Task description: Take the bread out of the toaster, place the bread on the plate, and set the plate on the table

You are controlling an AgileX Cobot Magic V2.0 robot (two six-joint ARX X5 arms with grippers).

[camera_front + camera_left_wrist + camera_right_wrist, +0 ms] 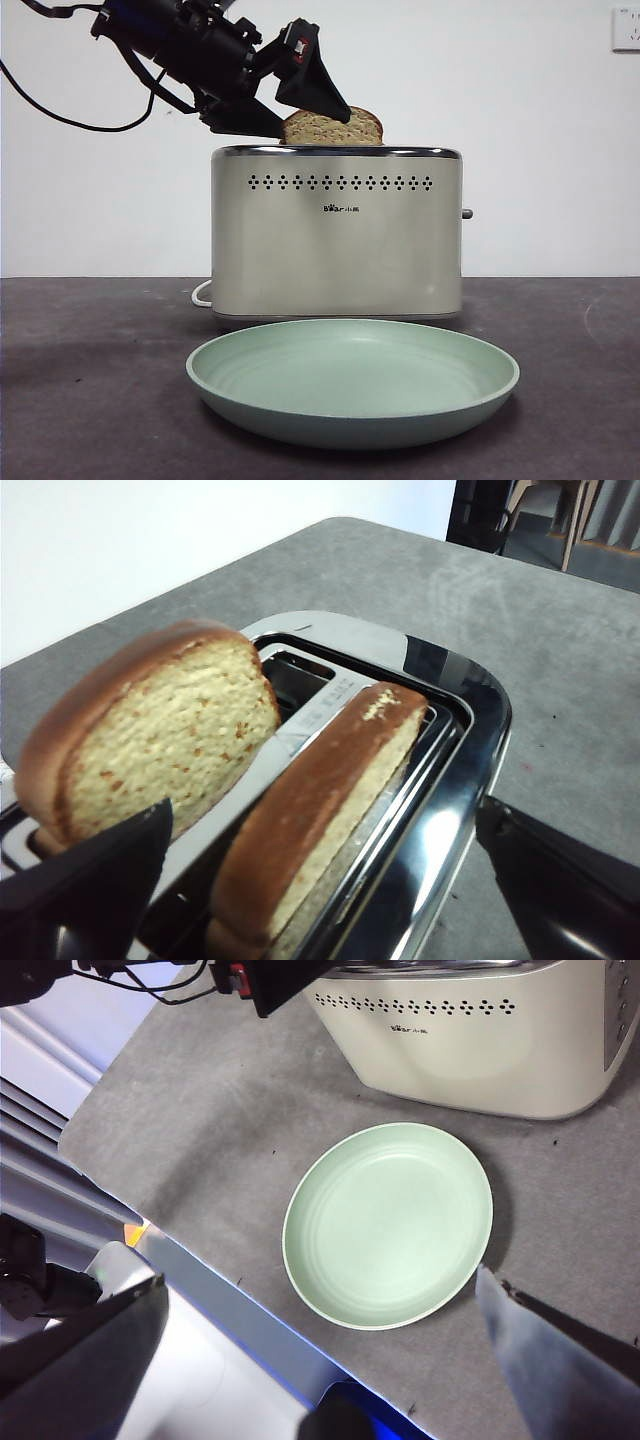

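The cream toaster [337, 235] stands on the dark table [90, 380], with the mint-green plate [352, 380] in front of it. The bread [160, 750], a large domed speckled slice, stands high in one slot; its top shows in the front view [345, 128]. My left gripper [312, 122] hovers open over the toaster's top near its middle. In the left wrist view [325, 808] its jaws straddle both slots without touching the bread. My right gripper [320, 1282] is open and empty, above the plate [388, 1222] near the table's front edge.
A second slice [320, 810] with a narrower top sits lower in the other slot, beside the bread. A white cable [200, 293] leaves the toaster's left side. The table's front edge [200, 1270] runs close to the plate. A wall socket [625, 28] is at top right.
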